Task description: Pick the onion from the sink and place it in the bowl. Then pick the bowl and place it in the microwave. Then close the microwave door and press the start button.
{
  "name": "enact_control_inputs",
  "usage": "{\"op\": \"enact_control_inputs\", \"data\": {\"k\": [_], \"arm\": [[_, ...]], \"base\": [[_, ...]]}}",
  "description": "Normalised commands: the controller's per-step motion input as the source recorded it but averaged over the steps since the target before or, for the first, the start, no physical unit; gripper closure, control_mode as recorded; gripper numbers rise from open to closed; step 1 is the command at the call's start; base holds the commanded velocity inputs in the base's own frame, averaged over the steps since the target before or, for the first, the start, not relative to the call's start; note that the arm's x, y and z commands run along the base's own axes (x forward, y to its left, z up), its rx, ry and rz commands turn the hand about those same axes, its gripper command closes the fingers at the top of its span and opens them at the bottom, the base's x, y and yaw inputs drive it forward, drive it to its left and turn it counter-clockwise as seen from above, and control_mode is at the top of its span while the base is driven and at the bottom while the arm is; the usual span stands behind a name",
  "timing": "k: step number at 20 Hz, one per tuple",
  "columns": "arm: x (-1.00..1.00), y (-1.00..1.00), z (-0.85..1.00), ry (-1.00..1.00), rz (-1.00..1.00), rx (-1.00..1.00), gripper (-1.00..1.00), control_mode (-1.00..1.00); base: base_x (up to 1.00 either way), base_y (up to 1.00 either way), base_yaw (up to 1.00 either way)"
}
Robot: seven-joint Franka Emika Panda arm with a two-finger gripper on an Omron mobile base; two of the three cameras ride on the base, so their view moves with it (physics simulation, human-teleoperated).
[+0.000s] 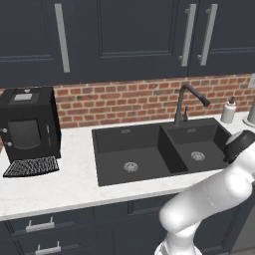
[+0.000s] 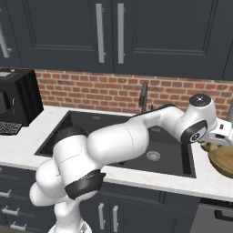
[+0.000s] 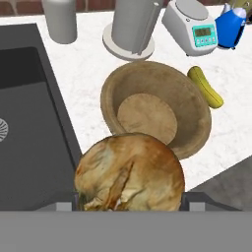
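Observation:
My gripper (image 3: 130, 203) is shut on the onion (image 3: 129, 173), a golden-brown papery ball that looms large in the hand view. It hangs above the near rim of the light-brown wooden bowl (image 3: 192, 106), which stands on the white counter just right of the black sink (image 3: 29, 123). In the right base view the gripper (image 2: 215, 144) holds the onion (image 2: 207, 146) at the bowl's left edge (image 2: 224, 160), past the sink (image 2: 91, 127). The sink's two basins (image 1: 144, 149) hold only their drain rings. The microwave and its door are out of view.
Behind the bowl stand a grey roll holder (image 3: 132, 27), a grey canister (image 3: 60, 19), a kitchen scale (image 3: 192, 27) and a blue object (image 3: 230, 25). A yellow-green vegetable (image 3: 206, 87) lies right of the bowl. A black coffee machine (image 1: 27, 124) and a faucet (image 1: 187, 102) border the sink.

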Motion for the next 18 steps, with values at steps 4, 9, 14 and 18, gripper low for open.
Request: {"op": "enact_control_inputs", "data": {"k": [4,9,14,18], "arm": [[0.25,-0.28,-0.09,0.00,-0.04,0.00,1.00,-1.00],[0.19,-0.29,-0.03,0.02,-0.03,0.00,1.00,-1.00],[0.10,-0.32,-0.06,0.00,-0.03,0.00,1.00,-1.00],[0.10,-0.35,-0.12,0.00,-0.02,0.00,1.00,-1.00]], "base": [[0.00,0.00,0.00],[0.00,0.00,0.00],[0.00,0.00,0.00],[0.00,0.00,0.00]]}}
